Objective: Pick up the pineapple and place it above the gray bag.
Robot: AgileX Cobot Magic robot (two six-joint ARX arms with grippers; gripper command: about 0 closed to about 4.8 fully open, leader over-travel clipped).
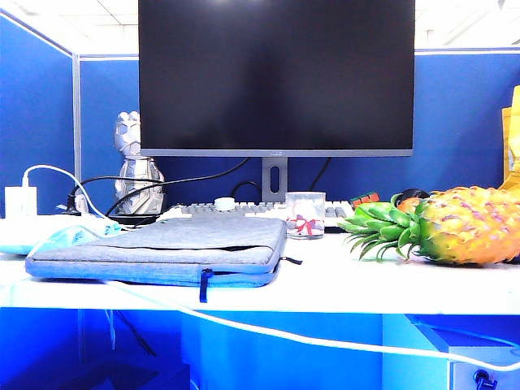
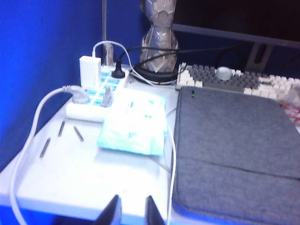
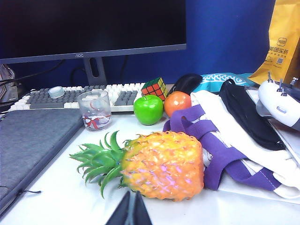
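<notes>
So the pineapple (image 3: pixel 164 164) is lying on its side on the white desk (image 3: pixel 61 201), well clear of the gray bag (image 1: pixel 175 248), with its spiky green crown pointing toward the bag and its bumpy, diamond-patterned orange-yellow skin catching some pinkish glare. The bag itself is sitting flat in front of the keyboard (image 3: pixel 79 96), a padded rectangle of soft woven gray fabric with rounded corners, a zipper running along the edge and a dark pull tab hanging off the front. Just beyond the pineapple, a glossy green apple (image 3: pixel 148 109) and a smooth round orange fruit (image 3: pixel 177 102) are sitting side by side, with a colorful puzzle cube (image 3: pixel 155 87) right behind them, and a small clear glass cup (image 3: pixel 94 110) with a red pattern is standing between the bag and the apple. Next to the pineapple's fat end, a white cloth bag with purple straps (image 3: pixel 211 154) is lying in a crumpled heap. The right gripper (image 3: pixel 131 211) is hanging just short of the pineapple with its dark pointed fingers pressed together, gripping nothing. The left gripper (image 2: pixel 129 212) is hovering at the desk edge beside the gray bag's corner, its two dark tips drawn in with only a narrow slit between them, also empty, with a pale teal plastic packet (image 2: pixel 133 124) and a white power strip (image 2: pixel 96 93) lying past it.
</notes>
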